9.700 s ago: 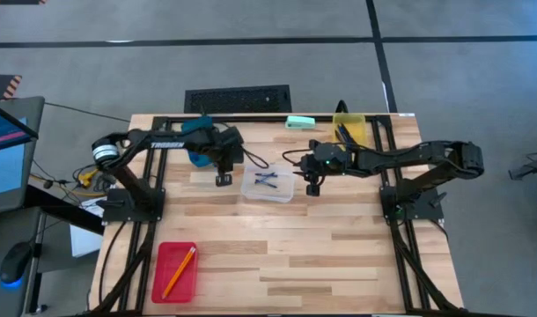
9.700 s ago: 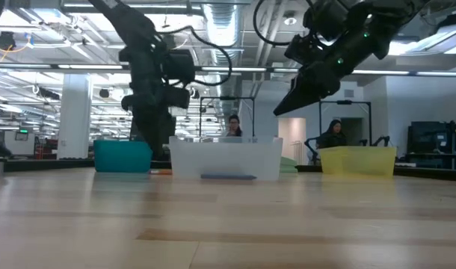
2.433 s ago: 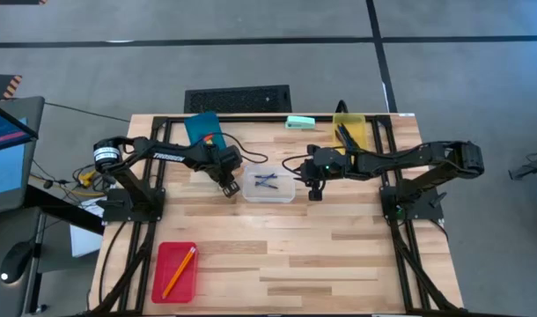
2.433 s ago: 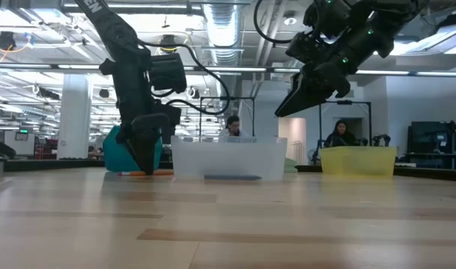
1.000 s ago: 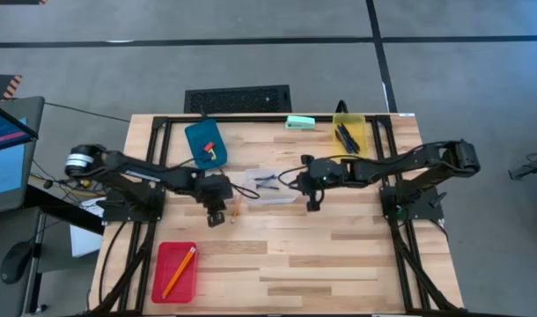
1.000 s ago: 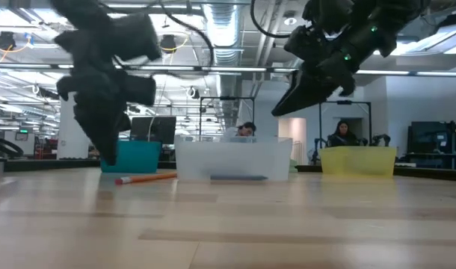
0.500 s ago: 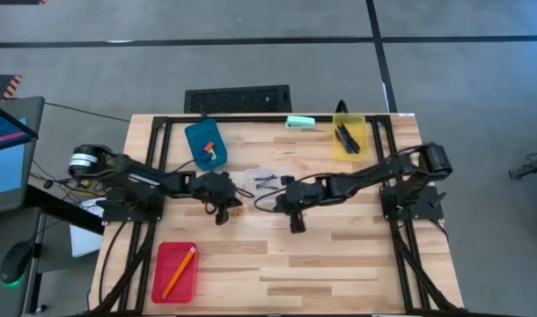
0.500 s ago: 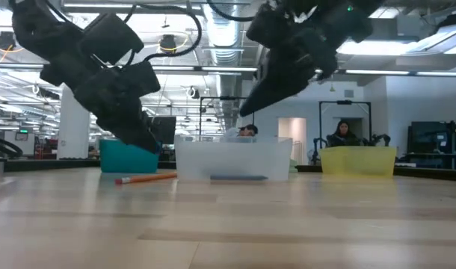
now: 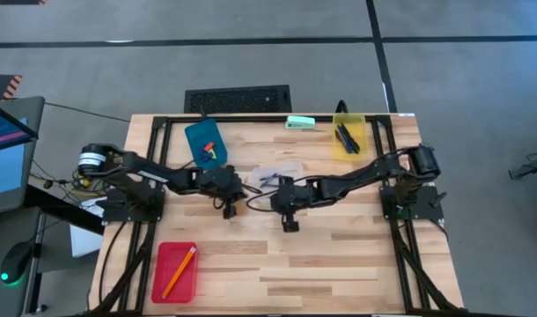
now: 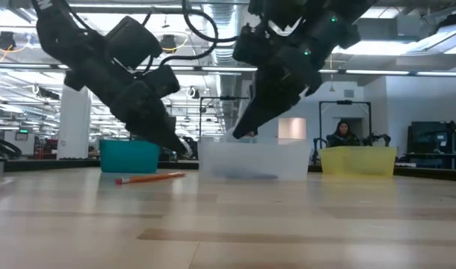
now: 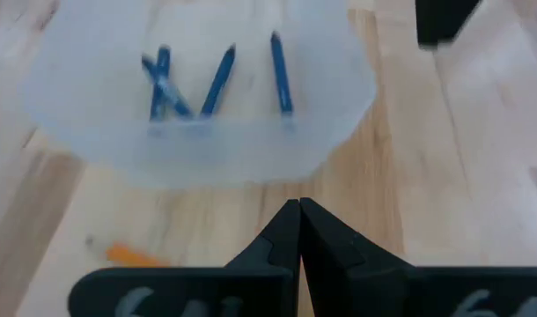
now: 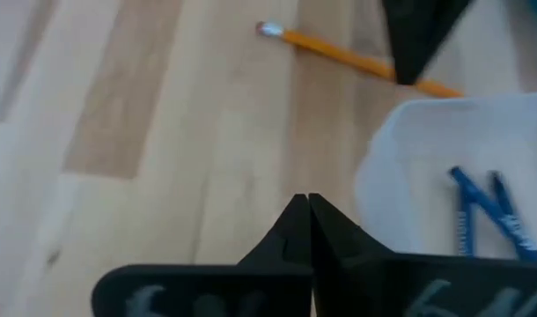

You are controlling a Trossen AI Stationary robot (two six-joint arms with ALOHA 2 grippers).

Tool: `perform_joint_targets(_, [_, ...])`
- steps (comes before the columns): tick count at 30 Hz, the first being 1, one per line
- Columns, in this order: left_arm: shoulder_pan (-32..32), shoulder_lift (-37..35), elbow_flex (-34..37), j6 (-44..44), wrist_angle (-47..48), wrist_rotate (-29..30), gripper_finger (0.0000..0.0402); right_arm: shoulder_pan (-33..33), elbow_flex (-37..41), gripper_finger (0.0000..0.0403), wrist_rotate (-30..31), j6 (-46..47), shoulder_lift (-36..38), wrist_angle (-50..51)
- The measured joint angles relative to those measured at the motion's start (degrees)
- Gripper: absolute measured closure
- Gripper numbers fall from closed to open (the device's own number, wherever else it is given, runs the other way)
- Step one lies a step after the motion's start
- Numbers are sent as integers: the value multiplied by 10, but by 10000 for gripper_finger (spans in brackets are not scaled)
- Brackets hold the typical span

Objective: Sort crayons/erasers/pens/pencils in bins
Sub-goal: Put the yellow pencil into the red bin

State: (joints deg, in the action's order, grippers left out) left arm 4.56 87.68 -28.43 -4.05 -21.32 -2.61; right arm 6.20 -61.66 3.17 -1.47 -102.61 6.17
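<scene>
Far left near the front edge of the table [image 9: 339, 264]: red bin [image 9: 175, 271] holding one orange pencil [image 9: 179, 270] laid on a slant. Toward the back, left of centre: blue bin [image 9: 204, 143] with a yellow eraser [image 9: 211, 152] and an orange-red eraser [image 9: 209, 145] inside, side by side. Just in front of that bin: left gripper [image 9: 229, 206], reaching in from the left edge, fingers [image 11: 284, 231] clenched tip to tip with nothing between them, hovering low above the wood beside the clear bin's left end. A second, loose pencil [image 10: 149, 178] flat on the table in front of the blue bin in the low view, pinkish-red eraser end toward the left; the same pencil [image 12: 356, 60] lying on bare wood just beside the clear bin in the right wrist view. At the middle: clear bin [image 9: 275, 176], partly covered by both arms from above, with blue pens [image 11: 217, 79] inside, two crossed and one lying apart from them. Right gripper [image 9: 289, 222] just in front of the clear bin, arm stretched across from the right side, fingers [image 12: 295, 224] pressed shut and empty, raised off the table. Further right at the back edge: a flat mint-green object [image 9: 300, 122], then the translucent yellow bin [image 9: 349, 136] holding dark-blue pens [image 9: 345, 135]. Beyond the table in the low view, a seated person [image 10: 342, 139] far off in the room.
</scene>
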Motion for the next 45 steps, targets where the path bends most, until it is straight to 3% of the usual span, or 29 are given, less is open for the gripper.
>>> perform_joint_targets(3, [0, -47, -2, -24, 114, 0, 401, 7, 1, 397, 42, 0, 8, 29])
perform_joint_targets(7, [-2, -95, -29, -134, 255, -15, 401, 14, 0, 399, 60, -8, 23, 49])
perform_joint_targets(14, [-2, -61, -113, -213, 380, -6, 356, 12, 0, 399, 62, -50, 28, 60])
perform_joint_targets(19, [-2, 5, -168, -235, 419, 28, 315, 11, 0, 400, 67, -61, 28, 94])
perform_joint_targets(24, [-2, 52, -201, -251, 438, 46, 290, 32, 21, 401, 112, -58, 46, 116])
perform_joint_targets(33, [11, 62, -202, -260, 431, 63, 285, 46, 132, 402, 151, -8, 161, 75])
perform_joint_targets(39, [11, 62, -202, -269, 420, 65, 285, 50, 158, 402, 170, 8, 224, 68])
perform_joint_targets(45, [12, 72, -202, -271, 427, 68, 285, 61, 167, 402, 180, 13, 241, 65])
